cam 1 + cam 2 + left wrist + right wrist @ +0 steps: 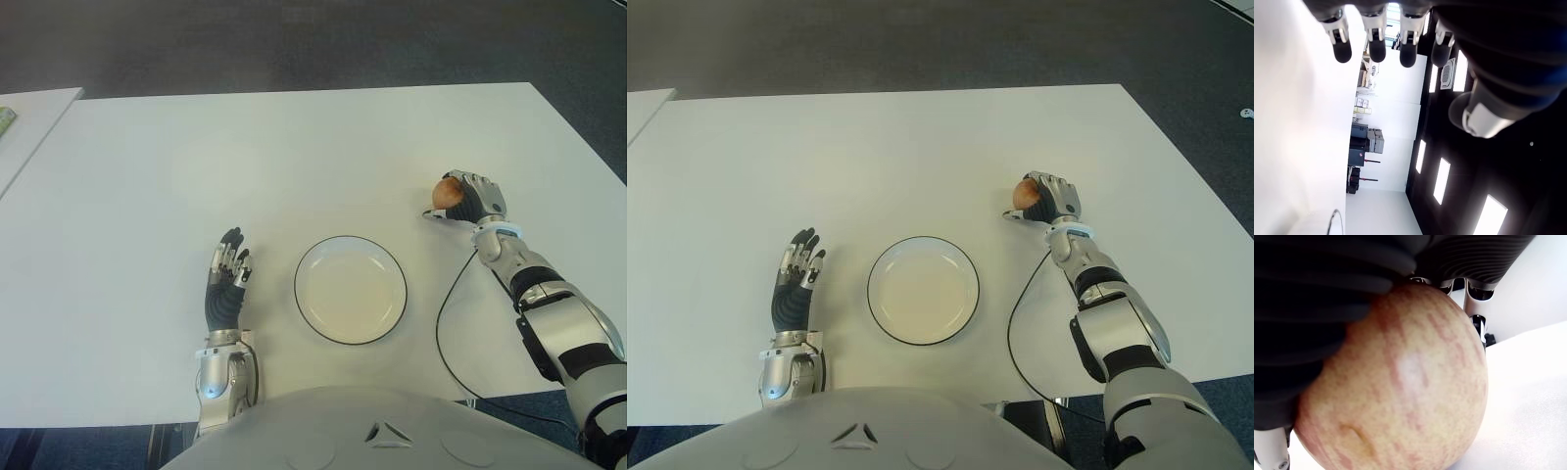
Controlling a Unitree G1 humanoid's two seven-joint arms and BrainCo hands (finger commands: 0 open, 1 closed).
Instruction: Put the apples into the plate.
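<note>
A red-yellow apple (447,191) sits in my right hand (468,199), whose fingers curl around it at the table's right side, to the right of and beyond the plate. In the right wrist view the apple (1400,391) fills the picture, pressed against the dark palm. The white plate (351,289) with a dark rim lies near the table's front middle, with nothing in it. My left hand (226,279) shows left of the plate, fingers straight and spread, holding nothing; the fingertips (1376,51) show apart in the left wrist view.
The white table (245,157) stretches wide beyond the plate. A second white table (29,122) stands at the far left. A black cable (443,323) loops from my right forearm over the table's front right.
</note>
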